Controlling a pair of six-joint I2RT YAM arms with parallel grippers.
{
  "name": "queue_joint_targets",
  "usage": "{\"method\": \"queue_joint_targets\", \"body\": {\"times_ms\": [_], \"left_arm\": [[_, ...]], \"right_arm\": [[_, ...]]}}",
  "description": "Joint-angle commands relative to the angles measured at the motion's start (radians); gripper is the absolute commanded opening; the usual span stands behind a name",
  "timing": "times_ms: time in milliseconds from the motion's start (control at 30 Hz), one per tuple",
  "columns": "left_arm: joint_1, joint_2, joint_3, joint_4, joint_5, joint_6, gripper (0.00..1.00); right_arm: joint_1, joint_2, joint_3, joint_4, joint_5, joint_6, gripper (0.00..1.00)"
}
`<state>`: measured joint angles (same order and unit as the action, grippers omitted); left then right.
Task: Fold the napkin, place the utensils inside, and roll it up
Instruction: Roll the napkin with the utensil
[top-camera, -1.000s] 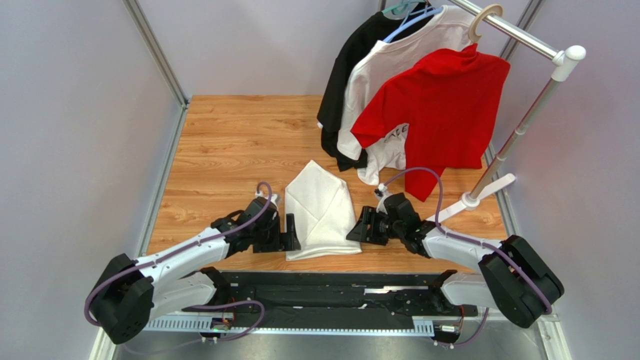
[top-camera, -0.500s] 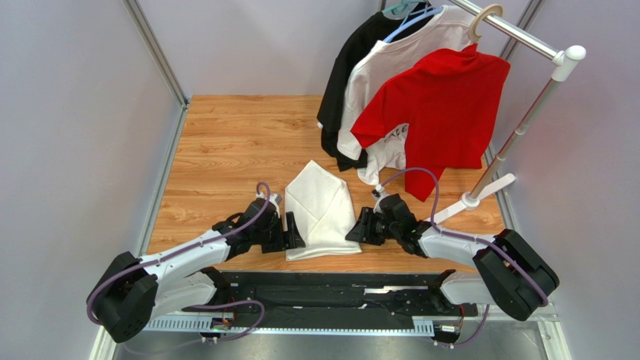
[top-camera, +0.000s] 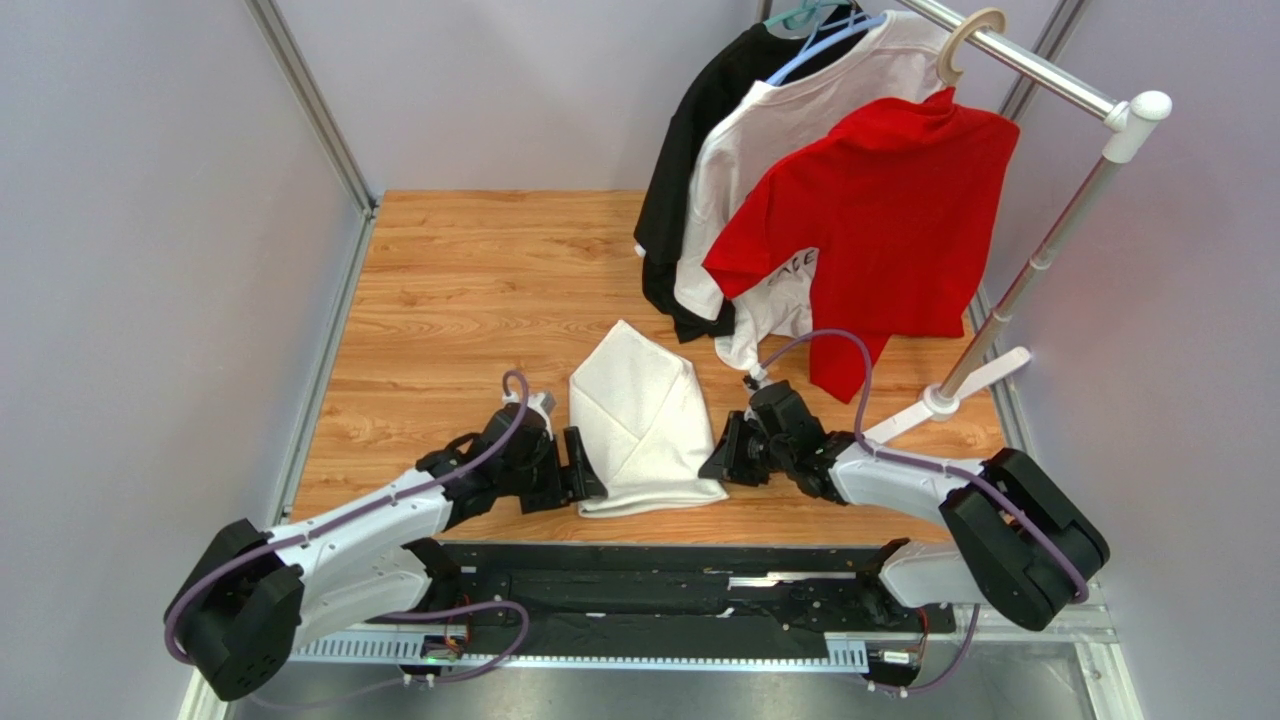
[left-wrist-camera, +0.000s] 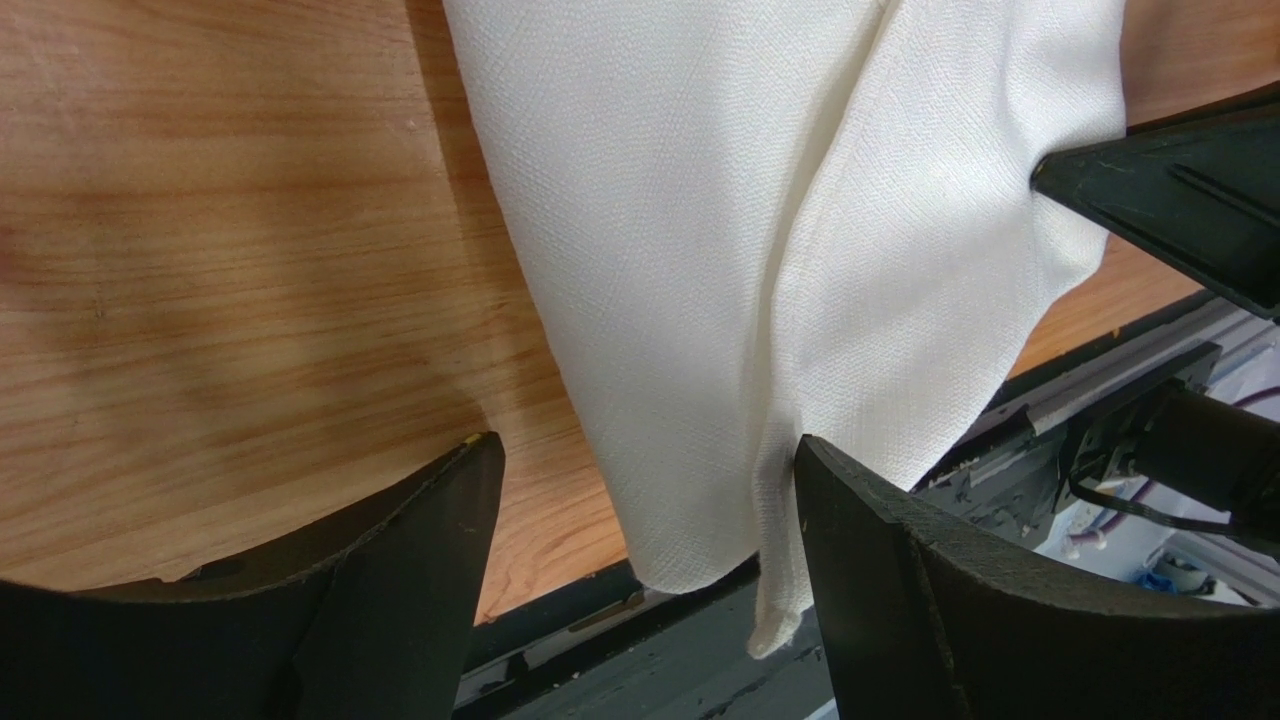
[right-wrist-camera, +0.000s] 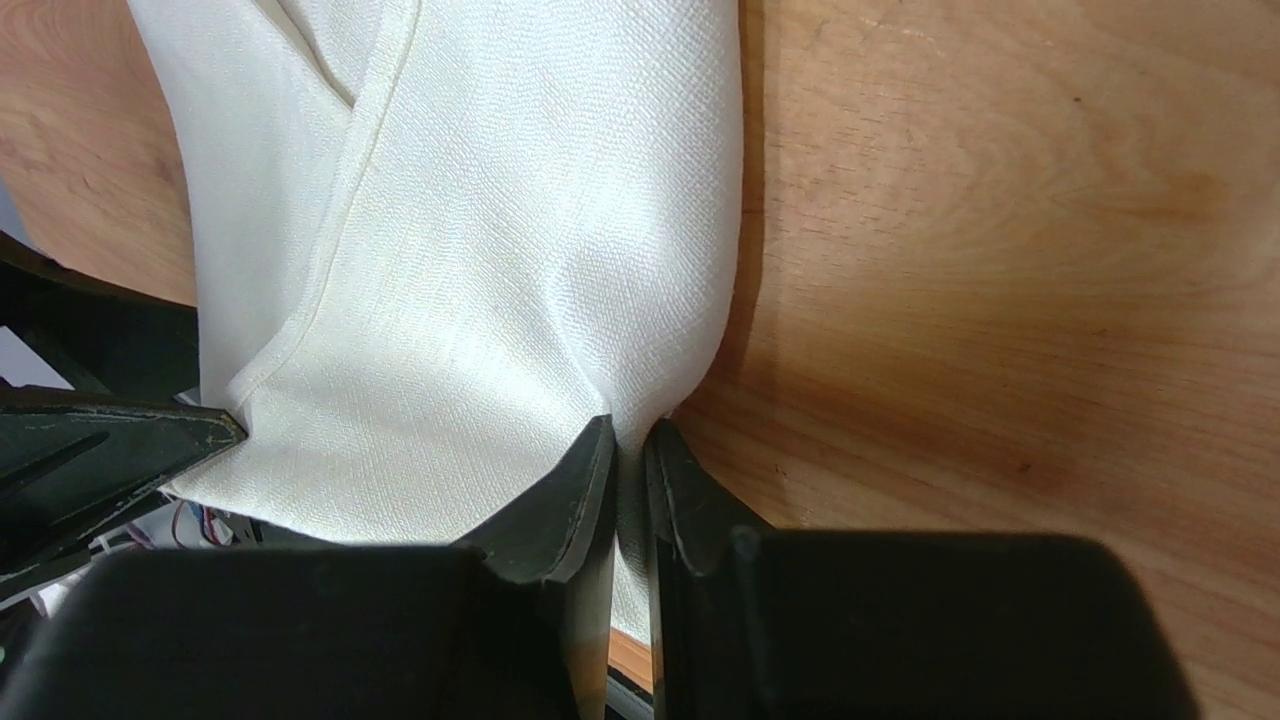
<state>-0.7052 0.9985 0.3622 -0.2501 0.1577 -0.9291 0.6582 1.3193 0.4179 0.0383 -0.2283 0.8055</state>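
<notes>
The white napkin (top-camera: 643, 423) lies folded on the wooden table, pointed end away, its near edge just short of the table's front edge. My left gripper (top-camera: 583, 471) is open at its left near corner; in the left wrist view the napkin (left-wrist-camera: 781, 255) hangs between the two fingers (left-wrist-camera: 887, 555) of the gripper (left-wrist-camera: 646, 518). My right gripper (top-camera: 724, 450) is shut on the napkin's right near edge; the right wrist view shows cloth (right-wrist-camera: 496, 300) pinched between the gripper's tips (right-wrist-camera: 631, 450). No spoon shows in any view.
A clothes rack (top-camera: 1052, 225) at the back right holds a black shirt (top-camera: 706, 135), a white shirt (top-camera: 796, 135) and a red shirt (top-camera: 879, 210). Its white foot (top-camera: 962, 387) stands just behind my right arm. The black base rail (top-camera: 676, 578) runs along the table's front edge.
Both grippers have stayed at the napkin's near corners. The right gripper has shut on the right edge. The napkin's near edge has shifted slightly.
</notes>
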Motion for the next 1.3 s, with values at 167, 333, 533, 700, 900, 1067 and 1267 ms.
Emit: {"method": "queue_joint_targets", "body": {"times_ms": [167, 333, 533, 700, 900, 1067, 1267], "left_arm": [[0.001, -0.127, -0.075, 0.004, 0.055, -0.131, 0.80], [0.001, -0.178, -0.118, 0.058, 0.100, -0.194, 0.76], [0.000, -0.143, -0.124, 0.127, 0.117, -0.209, 0.71], [-0.025, -0.121, -0.095, 0.138, 0.109, -0.226, 0.71], [-0.040, -0.184, -0.083, 0.091, 0.080, -0.241, 0.76], [-0.053, -0.164, -0.104, 0.135, 0.109, -0.263, 0.76], [-0.068, -0.184, -0.078, 0.149, 0.085, -0.255, 0.89]], "right_arm": [[0.001, 0.046, 0.045, -0.091, 0.060, 0.000, 0.13], [0.001, 0.047, 0.051, -0.097, 0.063, -0.002, 0.12], [0.001, 0.054, 0.050, -0.095, 0.067, 0.000, 0.12], [0.001, 0.055, 0.055, -0.098, 0.076, 0.012, 0.11], [0.000, 0.063, 0.064, -0.103, 0.078, 0.018, 0.11], [0.001, 0.073, 0.068, -0.104, 0.078, 0.015, 0.11], [0.001, 0.074, 0.065, -0.106, 0.078, 0.018, 0.10]]}}
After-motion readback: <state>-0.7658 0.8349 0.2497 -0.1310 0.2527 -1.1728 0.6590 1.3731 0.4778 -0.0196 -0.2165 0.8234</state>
